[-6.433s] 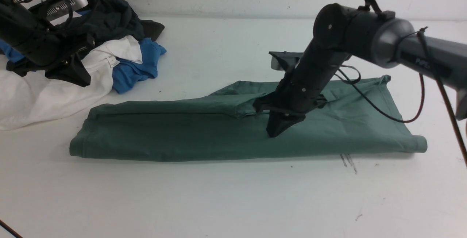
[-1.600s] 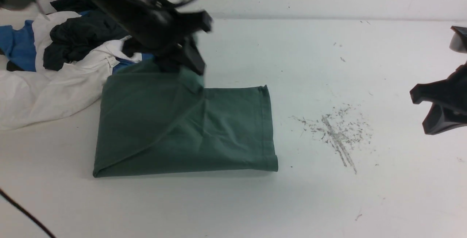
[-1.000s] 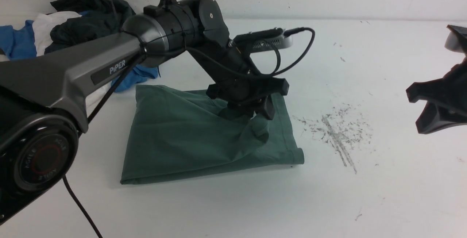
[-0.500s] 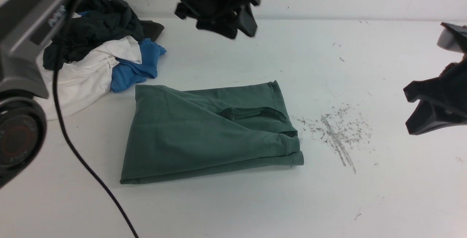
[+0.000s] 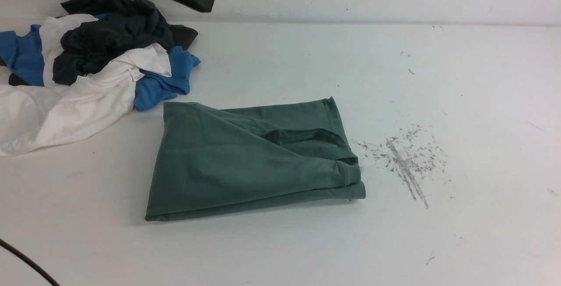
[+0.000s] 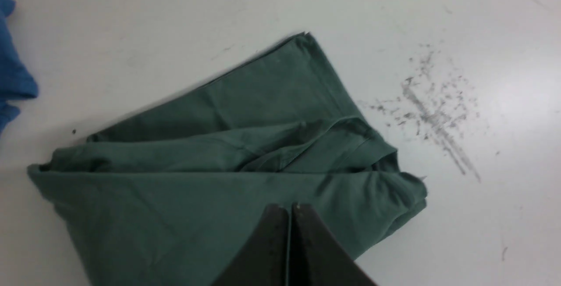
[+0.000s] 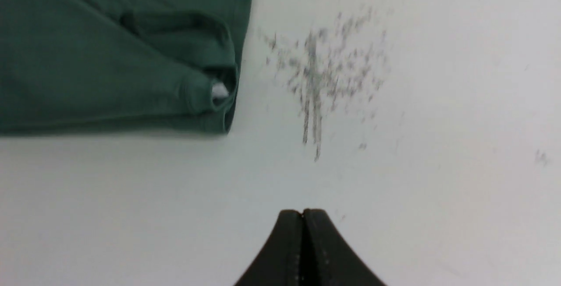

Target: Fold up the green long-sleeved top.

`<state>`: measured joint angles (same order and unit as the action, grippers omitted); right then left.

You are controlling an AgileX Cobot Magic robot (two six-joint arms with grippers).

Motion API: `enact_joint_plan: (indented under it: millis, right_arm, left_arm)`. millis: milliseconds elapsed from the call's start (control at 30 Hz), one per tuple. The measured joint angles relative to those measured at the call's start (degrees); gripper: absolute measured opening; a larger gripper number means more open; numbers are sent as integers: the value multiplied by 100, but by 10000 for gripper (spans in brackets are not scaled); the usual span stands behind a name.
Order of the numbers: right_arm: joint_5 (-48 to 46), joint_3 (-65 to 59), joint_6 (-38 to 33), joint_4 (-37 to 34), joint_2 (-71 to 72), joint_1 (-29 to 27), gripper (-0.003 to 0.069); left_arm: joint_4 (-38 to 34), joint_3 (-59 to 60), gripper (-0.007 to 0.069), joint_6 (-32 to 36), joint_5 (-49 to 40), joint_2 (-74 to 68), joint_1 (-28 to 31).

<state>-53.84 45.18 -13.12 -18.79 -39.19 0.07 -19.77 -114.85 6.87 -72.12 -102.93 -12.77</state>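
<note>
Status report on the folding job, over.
Both grippers shut and empty. Green top folded over on itself, uneven, far layer showing. Clothes pile beyond it at left, not on the top.

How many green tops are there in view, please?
1: the green top lies on the table, folded, in front of the clothes pile. Others may be hidden in that pile.

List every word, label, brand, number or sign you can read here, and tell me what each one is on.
No text can be read in the current views.
White garment: a small tag near its edge, its print too small to read.
Green long-sleeved top: no writing shows on the visible fabric.
Table: dark scuffs, but I can make out no letters or numbers in them.
</note>
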Motion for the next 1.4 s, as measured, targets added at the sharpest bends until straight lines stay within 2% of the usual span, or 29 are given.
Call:
enact_joint_plan:
  millis: [33, 233, 433, 1167, 1367, 1400]
  right_arm:
    - [737, -568, -117, 0, 580, 0, -9]
    - [2831, -2467, -287, -284, 2456, 0, -9]
    - [3959, -3337, -305, -320, 3531, 0, -9]
    - [4091, -3541, -310, -278, 3836, 0, -9]
    - [4140, -4290, -310, 146, 3980, 0, -9]
    - [4071, -4538, -310, 392, 3980, 0, -9]
  left_arm:
    - [75, 64, -4, 2, 0, 0, 0]
    - [121, 106, -4, 2, 0, -69, 0]
    - [121, 106, -4, 2, 0, -69, 0]
    - [125, 106, -4, 2, 5, -69, 0]
    - [125, 274, -4, 2, 11, -25, 0]
    - [128, 506, -4, 2, 17, 70, 0]
